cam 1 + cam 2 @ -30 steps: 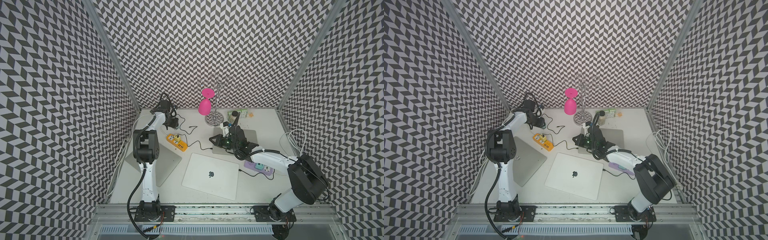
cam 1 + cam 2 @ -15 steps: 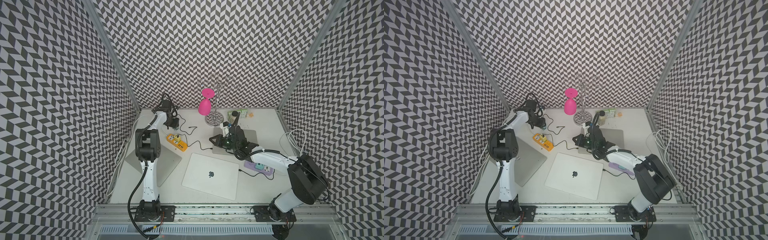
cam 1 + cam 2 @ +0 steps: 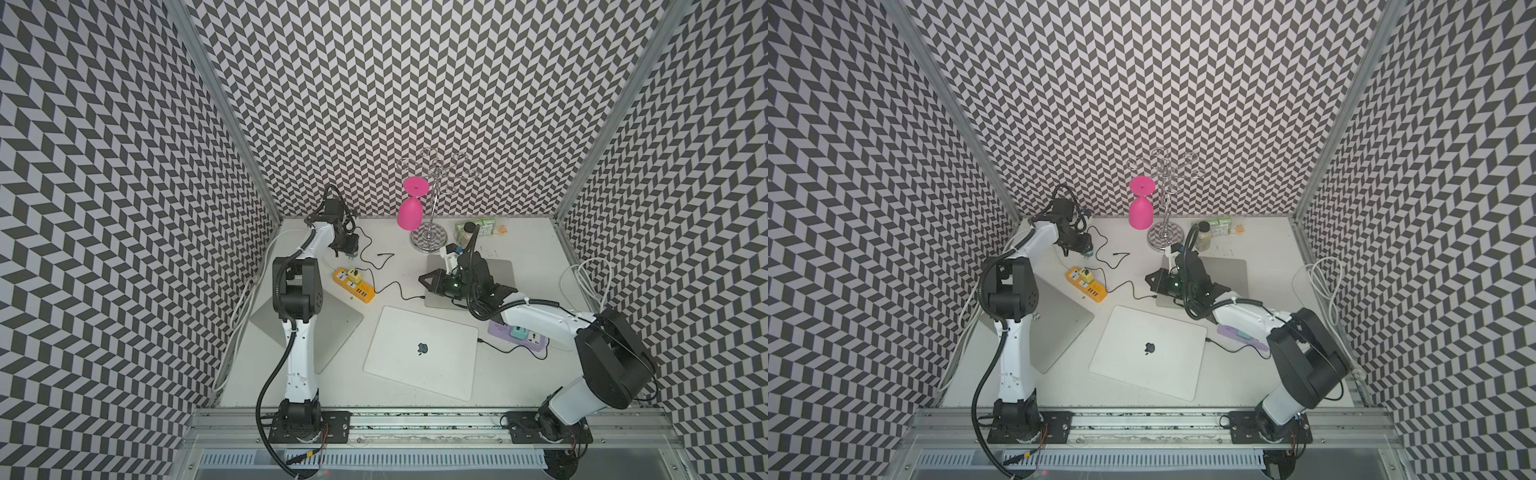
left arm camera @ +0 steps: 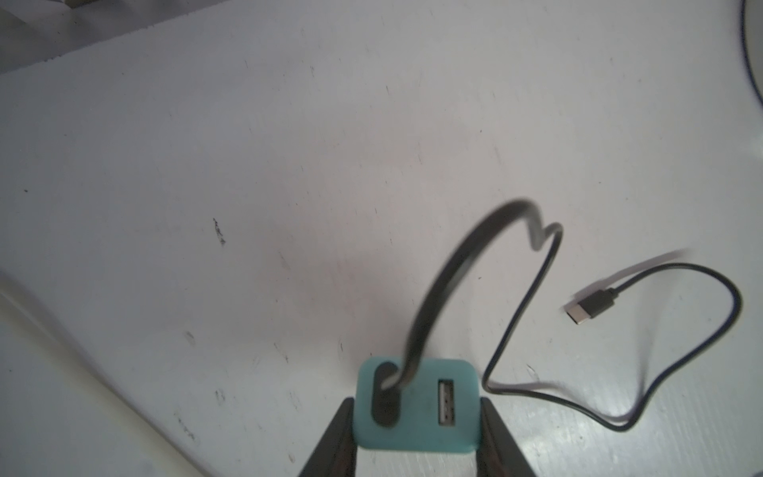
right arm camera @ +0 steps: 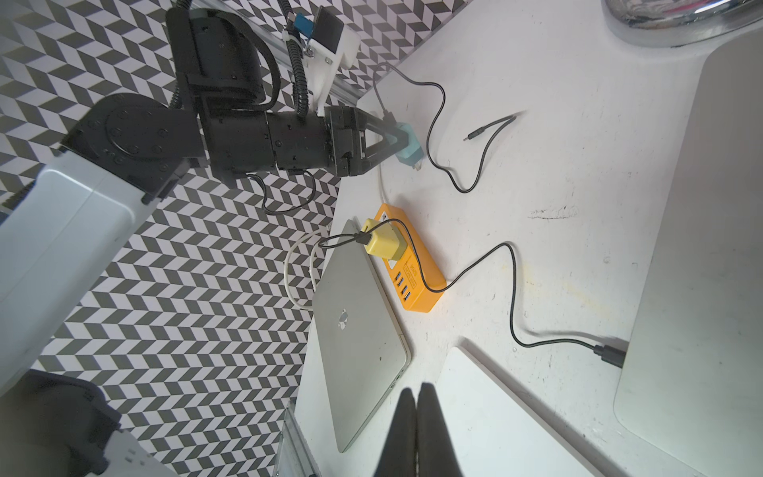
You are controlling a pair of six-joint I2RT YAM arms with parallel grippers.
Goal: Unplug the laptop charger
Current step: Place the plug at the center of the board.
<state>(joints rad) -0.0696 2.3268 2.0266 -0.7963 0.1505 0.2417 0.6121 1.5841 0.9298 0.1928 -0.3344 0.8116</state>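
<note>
Laptop charger (image 4: 417, 406): teal block, two ports on its face, black cable (image 4: 450, 264) seated in one of them.

Location: far left corner of the tabletop (image 4: 247, 165), apparently held clear of the surface, near the end of the orange power strip (image 5: 417, 272). Its prongs are bare and sit in no socket.

Left tool (image 5: 394, 140): pinching the teal block across its two sides.

Right tool (image 5: 417, 390): fingers pressed together, holding nothing, poised over the left edge of the silver laptop (image 5: 702, 247).

Cable end: the free plug (image 4: 588, 307) lies loose on the tabletop, with slack looped between it and the block.

Also present: a yellow charger (image 5: 382, 241) seated in the strip, its own lead (image 5: 512, 297) running to the silver laptop.

Hazards, as judged:
- Slip. The grip looks to sit on smooth plastic near the block's rear, so a quick swing could twist it out and drop it.
- Drag. Carrying the block away would trail the loose plug and loops across the surface.
- Snag. A loop could catch the yellow charger or the strip and tug them out of place.
- Cable strain. The lead arches stiffly from its port, and a pull against a caught loop would bend it there.
- Crowding. The left arm works close to the wall corner, with little room to turn.
</note>
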